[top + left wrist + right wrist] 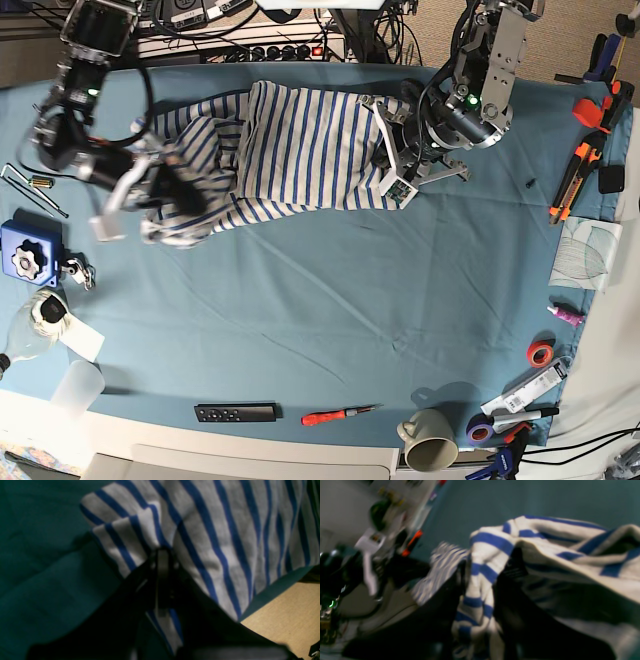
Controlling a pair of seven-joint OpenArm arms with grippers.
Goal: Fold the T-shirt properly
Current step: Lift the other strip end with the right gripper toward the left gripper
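Up close in the left wrist view, the left gripper has its dark fingers pressed together on a fold of the T-shirt. Striped cloth bunches above the pinch, and a narrow strip hangs down below it. The shirt lies on the green cloth that covers the table, and a tan floor shows past the table's edge at lower right.

Next, the right wrist view — blurred. The right gripper has a thick band of the T-shirt running down between its two dark fingers, which stand narrow and hold that band. More shirt drapes off to the right, lifted above the cloth. Clutter at left is too smeared to name.

Finally, the base view. The T-shirt sits at the far side of the table, stretched between the two arms and rumpled. The left gripper holds its edge on this view's right; the right gripper holds the bunched end on this view's left, though blur hides the fingers there. Nearer the front edge, well apart from the shirt, lie a black remote, a red screwdriver and a mug. A blue box sits at the left edge — tape rolls and orange-handled tools line the right.
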